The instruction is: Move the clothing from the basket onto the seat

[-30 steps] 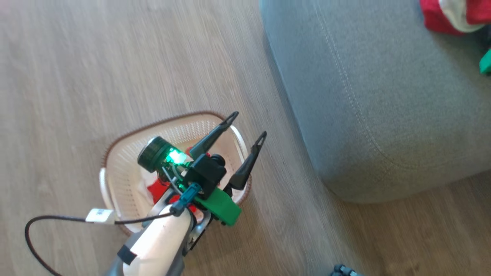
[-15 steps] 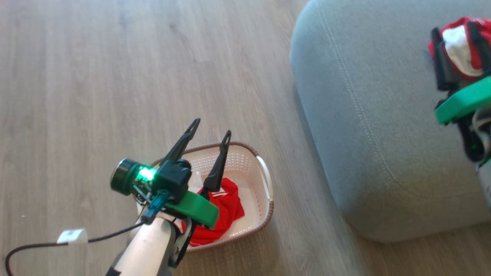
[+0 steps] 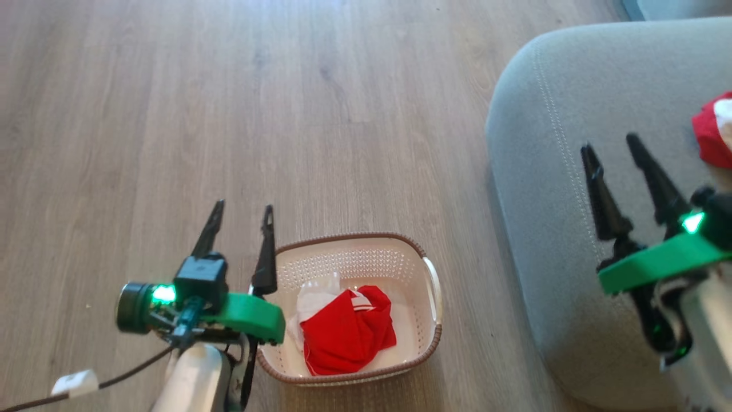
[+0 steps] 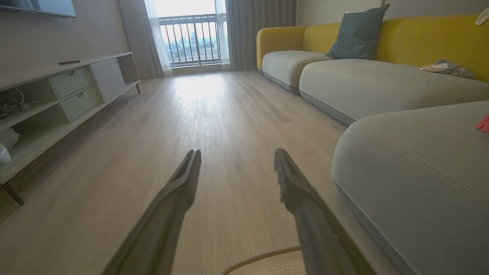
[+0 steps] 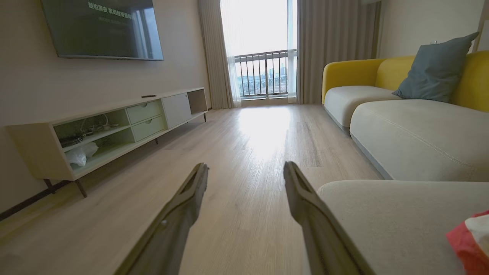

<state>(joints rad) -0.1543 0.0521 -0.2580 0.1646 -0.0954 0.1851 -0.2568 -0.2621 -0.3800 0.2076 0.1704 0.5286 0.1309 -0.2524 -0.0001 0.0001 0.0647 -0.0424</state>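
Red fabric, item one: a crumpled red garment (image 3: 346, 335) with a white band lies in the near part of the basket (image 3: 354, 260), partly over a scrap of pale cloth too bunched to identify. Basket: cream, perforated, brown-rimmed, standing on the wood floor (image 3: 229, 114) near the front of the seat (image 3: 572, 189), with a strip of floor between them. Left hand (image 3: 242, 207): poised just beside the basket's left rim with its fingers parted to a moderate gap and nothing between them. The red garment lies to its right and nearer the robot, apart from both fingers. The hand's green mount covers the basket's near left corner in the head view. In the left wrist view a pale curve of the basket rim is cut off at the bottom edge, between the fingers. Item two: a second garment (image 3: 712, 129), red with white, rests on the seat at the right edge of the head view, cut off by the frame so its extent cannot be made out. Right hand (image 3: 609, 144): over the front part of the seat, fingers spread, empty. The second garment lies to its right, clear of the fingertips. The right wrist view catches a corner of that garment at its lower right. Whether the right hand touches the cushion cannot be told.
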